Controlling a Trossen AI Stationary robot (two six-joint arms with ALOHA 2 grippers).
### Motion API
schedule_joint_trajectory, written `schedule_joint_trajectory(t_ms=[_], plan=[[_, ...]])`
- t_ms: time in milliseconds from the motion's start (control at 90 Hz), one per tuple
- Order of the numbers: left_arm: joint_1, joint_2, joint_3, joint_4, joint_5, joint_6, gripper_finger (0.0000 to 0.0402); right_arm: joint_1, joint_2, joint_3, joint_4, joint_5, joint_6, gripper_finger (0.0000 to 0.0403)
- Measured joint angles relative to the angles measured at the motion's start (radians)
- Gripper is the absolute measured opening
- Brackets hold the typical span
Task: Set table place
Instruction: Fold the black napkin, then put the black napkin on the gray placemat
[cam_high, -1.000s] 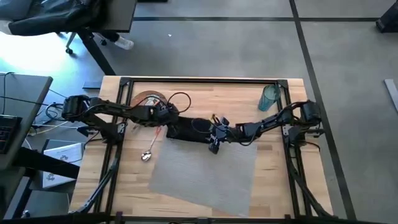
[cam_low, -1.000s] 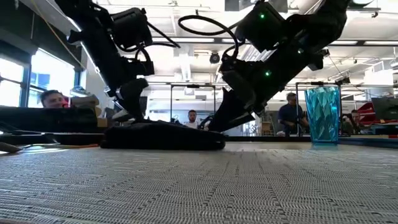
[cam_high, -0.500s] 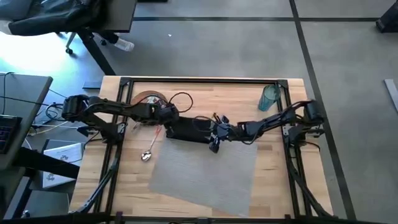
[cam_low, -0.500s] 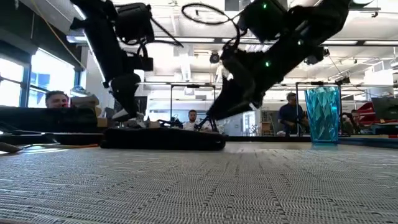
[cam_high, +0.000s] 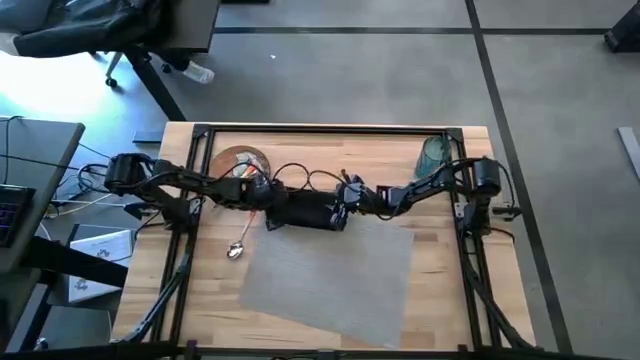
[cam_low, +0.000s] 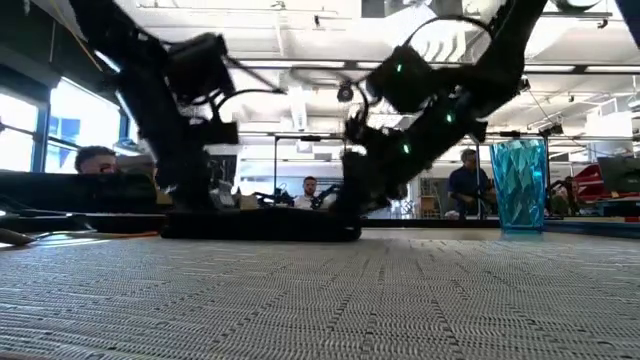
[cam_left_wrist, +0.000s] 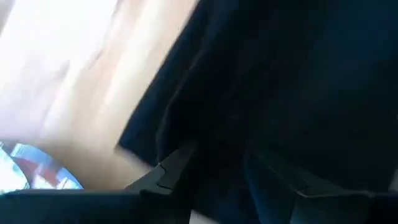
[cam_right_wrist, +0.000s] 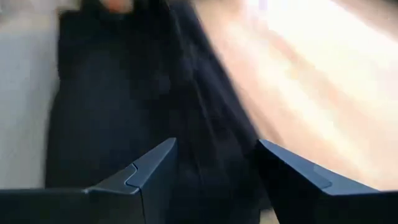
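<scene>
Both arms have dropped lower onto the black cloth napkin (cam_high: 305, 209) over the last second, and the right one has drawn in toward its end; the napkin itself looks unmoved, still across the placemat's far edge.

Napkin: folded into a dark strip, long axis running 9 to 3 o'clock, lying across the grey placemat's far edge.

Left gripper (cam_high: 262, 193) sits over its 9 o'clock end. Right gripper (cam_high: 347, 196) sits over its 3 o'clock end. Each arm is nearest its own end.

Wrist views: both pairs of fingers are spread, with black cloth filling the gap ahead. No pinch seen yet, nothing lifted.

Outward: spoon (cam_high: 239, 243) at the placemat's 9 o'clock corner, orange-brown plate (cam_high: 238, 160) toward 10, teal tumbler (cam_high: 432, 156) toward 2.

Likely next: close on both ends together.
</scene>
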Motion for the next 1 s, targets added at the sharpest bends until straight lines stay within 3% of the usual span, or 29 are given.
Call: schedule_joint_trajectory(t_ms=[200, 411, 667, 856, 1000], plan=[[-0.001, -0.004, -0.061, 0.025, -0.012, -0.095, 0.0113, 0.001, -0.004, 0.006, -0.111, 0.042, 0.019, 0.0204], [-0.018, -0.03, -0.049, 0.022, -0.009, -0.081, 0.0113, 0.0, -0.05, -0.002, -0.113, 0.046, -0.003, 0.0204], [-0.071, -0.142, 0.094, -0.098, 0.083, -0.042, 0.0113, 0.018, -0.242, -0.003, -0.209, 0.023, 0.003, 0.0204], [-0.124, -0.177, 0.113, -0.102, 0.179, 0.026, 0.0113, 0.094, -0.318, -0.003, -0.345, -0.053, 0.026, 0.0204], [-0.13, -0.144, 0.109, -0.094, 0.09, 0.112, 0.0113, 0.167, -0.298, -0.062, -0.328, -0.015, 0.071, 0.0204]])
